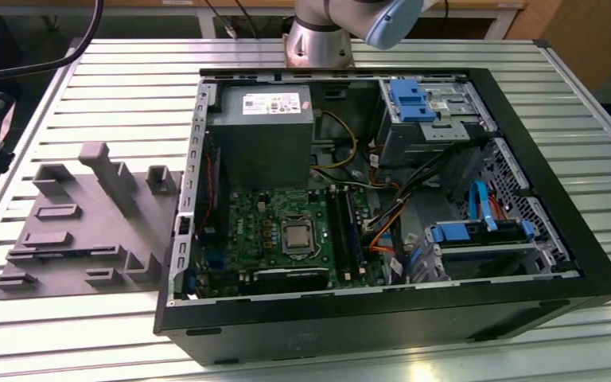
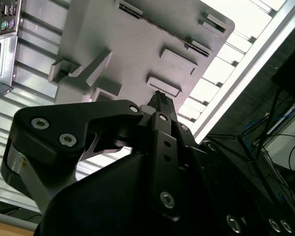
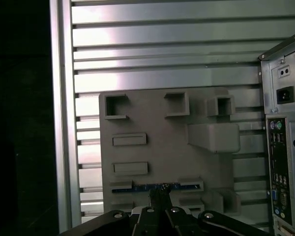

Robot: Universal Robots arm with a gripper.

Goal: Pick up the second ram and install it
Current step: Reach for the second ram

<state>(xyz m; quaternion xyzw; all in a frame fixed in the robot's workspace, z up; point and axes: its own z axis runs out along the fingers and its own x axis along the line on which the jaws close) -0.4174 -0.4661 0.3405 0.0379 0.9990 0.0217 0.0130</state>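
**Gripper** [image 3: 160, 192]: black two-finger claw, fingers drawn together with nothing between them. It hangs above the grey holder tray [image 3: 162, 152], apart from it. In the first wrist view its tips line up close over the second ram [image 3: 137, 187].

**Second ram:** slim dark stick with a bluish face, standing on its long edge between two end supports of the holder tray, on the tray side farthest from the row of square pockets. Not gripped, not installed.

**Holder tray:** lies on the slatted table [image 1: 93, 72], near the table edge at the exterior view's left and just beside the open computer case [image 1: 391, 318].

**Memory slots** [image 1: 344, 231]: black strips on the motherboard [image 1: 258, 223], next to the processor socket [image 1: 297, 235]. Orange cables [image 1: 387, 223] lie close by.

**Hazards, as judged:**
- A descent with the fingers together would land on the stick's top edge and could chip it or tip it in its supports.
- An off-centre hold could let the thin stick swing.
- The nearby cables could snag it at the slots.

**Markings:** white label [image 1: 274, 103] on the power supply [image 1: 258, 151], and a small sticker on the case's rear panel [image 3: 284, 162]. The print is too small to make out.
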